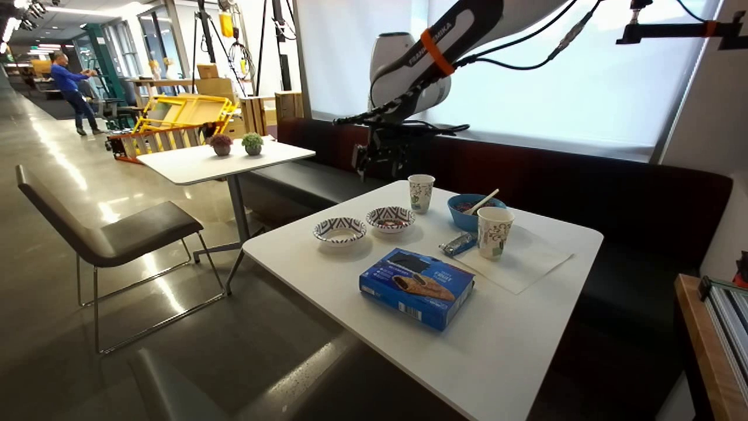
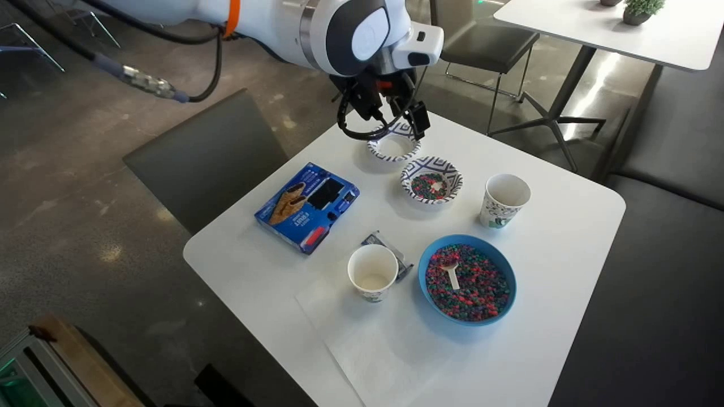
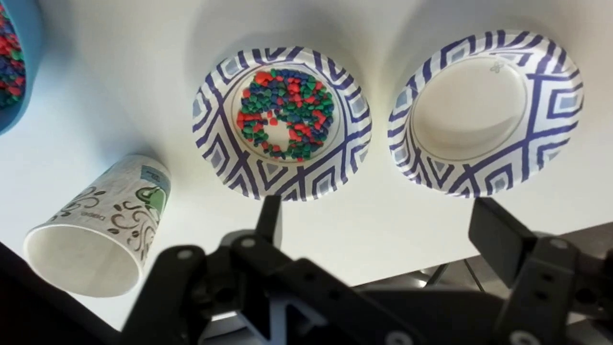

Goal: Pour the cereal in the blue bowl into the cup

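Note:
A blue bowl (image 2: 512,285) full of red, green and dark bits, with a white spoon in it, stands on the table; it shows in both exterior views (image 1: 461,222) and at the upper left of the wrist view (image 3: 31,57). One patterned paper cup (image 2: 373,277) stands beside it near a napkin, upright, and looks empty. Another cup (image 2: 498,206) stands on its other side; it also shows in the wrist view (image 3: 110,211). My gripper (image 3: 378,203) is open, with nothing between its fingers. It hangs above the table beside the patterned bowls, in both exterior views (image 1: 380,166).
A patterned bowl (image 3: 215,120) holds some coloured bits; a second patterned bowl (image 3: 546,110) beside it looks empty. A flat blue box (image 1: 418,286), a silver wrapper (image 1: 459,244) and a white napkin (image 1: 526,272) lie on the table (image 1: 508,339).

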{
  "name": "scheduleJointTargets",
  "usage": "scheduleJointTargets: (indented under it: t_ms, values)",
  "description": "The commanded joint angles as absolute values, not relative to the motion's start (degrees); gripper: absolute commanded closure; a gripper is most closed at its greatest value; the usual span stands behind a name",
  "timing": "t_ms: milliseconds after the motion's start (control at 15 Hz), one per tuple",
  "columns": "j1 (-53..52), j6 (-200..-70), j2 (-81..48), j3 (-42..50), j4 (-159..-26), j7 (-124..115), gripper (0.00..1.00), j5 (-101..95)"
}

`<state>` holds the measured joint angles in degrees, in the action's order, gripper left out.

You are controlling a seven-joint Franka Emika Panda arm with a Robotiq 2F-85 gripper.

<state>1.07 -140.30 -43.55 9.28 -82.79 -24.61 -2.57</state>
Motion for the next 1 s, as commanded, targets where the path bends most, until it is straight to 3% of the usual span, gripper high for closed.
scheduleJointTargets:
  t_ms: [0,933]
  values:
    - [0.81,-137.54,-51.77,9.56,-73.72,-21.15,0.0,-3.63]
    - [3.29,-126.98,-62.8,8.56,-60.75,-0.88,0.0,-7.31]
